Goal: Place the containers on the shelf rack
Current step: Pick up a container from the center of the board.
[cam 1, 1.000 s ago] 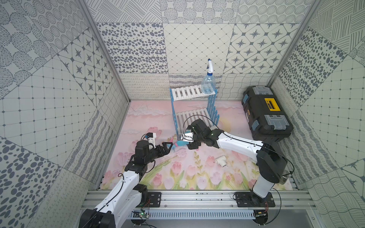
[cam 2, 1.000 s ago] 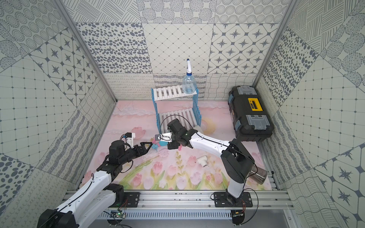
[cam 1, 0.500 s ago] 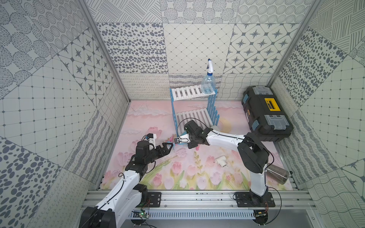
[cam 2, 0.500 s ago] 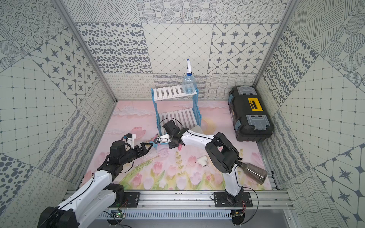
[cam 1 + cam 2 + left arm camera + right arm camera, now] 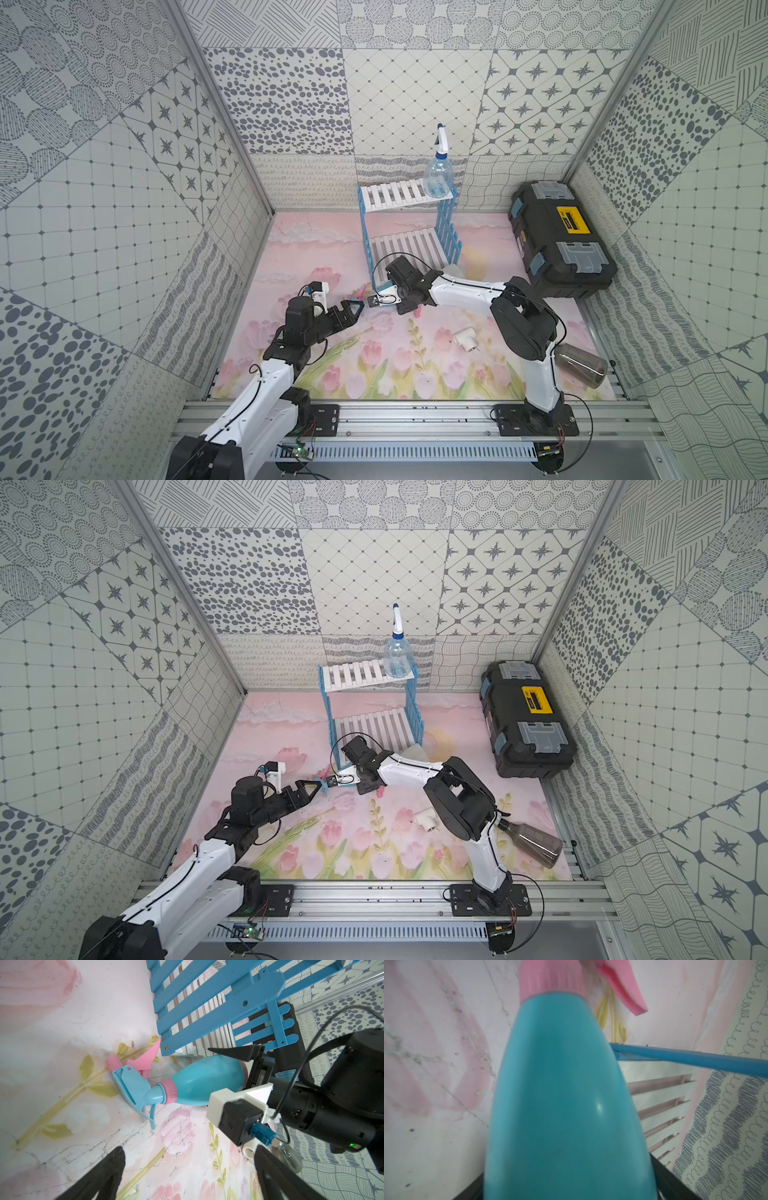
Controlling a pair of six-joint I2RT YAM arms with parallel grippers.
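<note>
Light blue pink-collared plastic spray bottle (image 5: 207,1082) lies inside the right gripper (image 5: 379,293), clamped or not unclear; squeezed, its tapered body could squirt forward.

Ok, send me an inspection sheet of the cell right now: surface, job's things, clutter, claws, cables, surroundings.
Surface: pink floral mat, no spill seen.
Job's things: shelf rack upright; clear bottle standing on its top shelf; light blue bottle lying by the rack's front foot; smoky bottle lying beside the right arm's base; cream bottle mostly hidden under the right forearm.
Clutter: white pipe tee on the mat; black toolbox, shut.
Grippers: left claw open, empty; right claw astride the light blue bottle's wide end, grip unclear.
Cables: black loop over the right wrist, no snag seen.
Surroundings: patterned walls; front rail carrying both arms.
</note>
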